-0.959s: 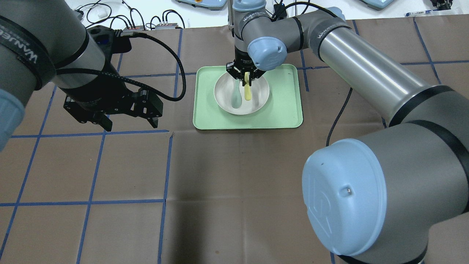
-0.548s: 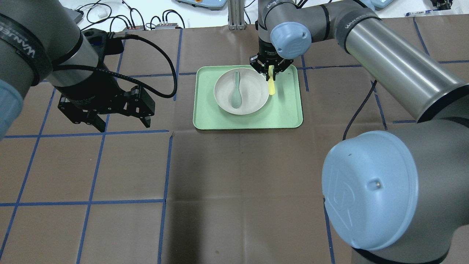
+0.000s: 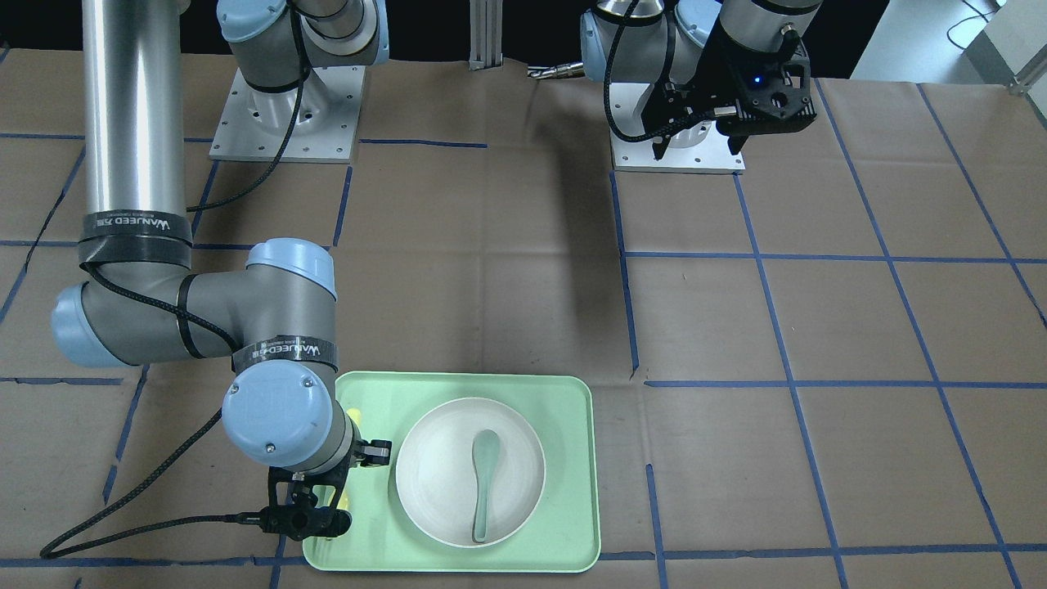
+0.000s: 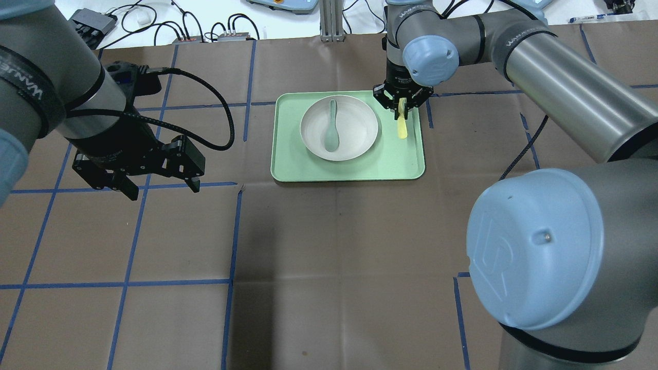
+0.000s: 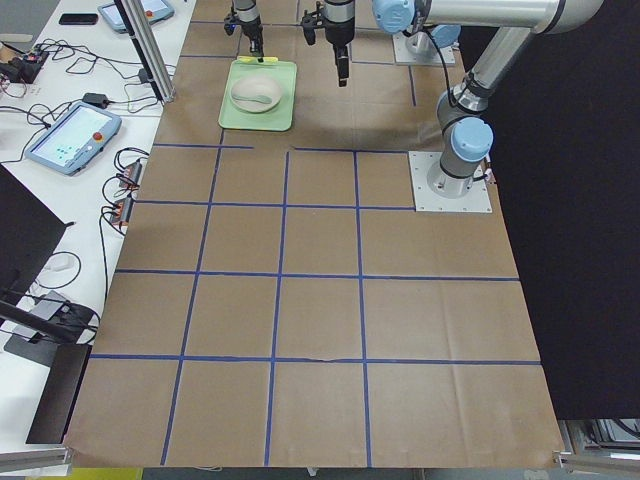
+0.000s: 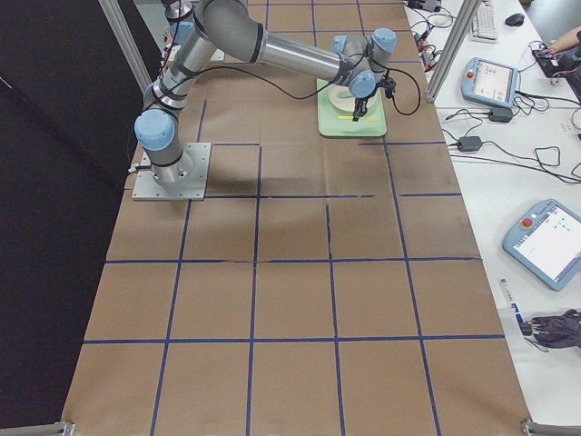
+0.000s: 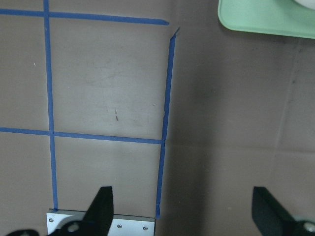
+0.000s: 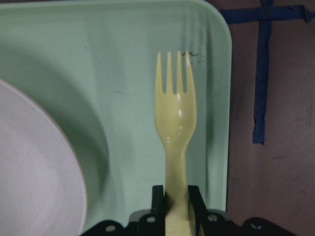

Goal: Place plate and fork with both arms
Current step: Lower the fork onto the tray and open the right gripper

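The off-white plate [image 4: 360, 128] sits in the mint-green tray [image 4: 349, 174] with a teal-grey spoon [image 4: 331, 131] lying in it. My right gripper [image 4: 402, 105] is shut on the handle of the pale yellow fork [image 4: 401, 126]. It holds the fork over the tray's strip between the plate and the tray's right rim. In the right wrist view the fork [image 8: 176, 113] points away from the gripper [image 8: 176, 196], with the plate [image 8: 34, 172] at the left. My left gripper [image 4: 162, 190] is open and empty over bare table, left of the tray. Its fingers [image 7: 101, 206] frame mostly paper.
Brown paper with blue tape lines [image 4: 234, 236] covers the table. Cables and small boxes [image 4: 231, 36] lie beyond the far edge. In the front-facing view the right arm's wrist [image 3: 278, 417] hangs over the tray's corner [image 3: 458, 388], and the left gripper [image 3: 695, 150] is near its base.
My right gripper carried the fork rightward from over the plate to over the tray's right strip. My left gripper drew back to the left and toward the robot.
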Robot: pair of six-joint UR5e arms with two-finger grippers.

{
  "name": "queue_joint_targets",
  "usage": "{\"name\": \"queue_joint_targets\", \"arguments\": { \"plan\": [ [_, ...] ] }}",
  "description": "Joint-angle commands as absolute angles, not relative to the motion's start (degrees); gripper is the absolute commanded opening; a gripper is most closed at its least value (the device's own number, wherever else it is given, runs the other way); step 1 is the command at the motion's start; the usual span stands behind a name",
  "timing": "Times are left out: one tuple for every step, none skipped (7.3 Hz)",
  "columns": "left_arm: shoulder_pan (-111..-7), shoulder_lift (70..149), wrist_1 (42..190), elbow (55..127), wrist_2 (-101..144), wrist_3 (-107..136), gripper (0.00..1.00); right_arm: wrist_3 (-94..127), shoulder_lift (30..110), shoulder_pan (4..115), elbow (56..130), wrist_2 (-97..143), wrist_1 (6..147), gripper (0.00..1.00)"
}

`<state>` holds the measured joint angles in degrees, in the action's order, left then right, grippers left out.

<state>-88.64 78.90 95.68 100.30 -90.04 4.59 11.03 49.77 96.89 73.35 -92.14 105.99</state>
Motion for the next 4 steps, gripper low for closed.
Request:
{"name": "queue_joint_targets", "arguments": {
  "plan": [
    [-88.7, 79.2, 95.6, 100.2, -91.0, 4.7, 1.0, 11.2, 47.9, 96.9, 73.5, -91.9, 106.0, 0.05],
    [-88.6, 79.7, 95.6, 100.1, -91.1, 5.1, 1.0, 11.1, 47.9, 96.9, 73.5, -92.0, 106.1, 0.08],
    [-88.6, 79.7, 95.6, 100.2, -91.1, 5.2, 1.0, 10.6, 47.9, 96.7, 73.5, -92.7, 106.0, 0.34],
    [-88.7, 79.9, 95.6, 100.2, -90.5, 5.5, 1.0, 10.6, 48.2, 96.5, 73.5, -92.7, 105.9, 0.99]
  ]
}}
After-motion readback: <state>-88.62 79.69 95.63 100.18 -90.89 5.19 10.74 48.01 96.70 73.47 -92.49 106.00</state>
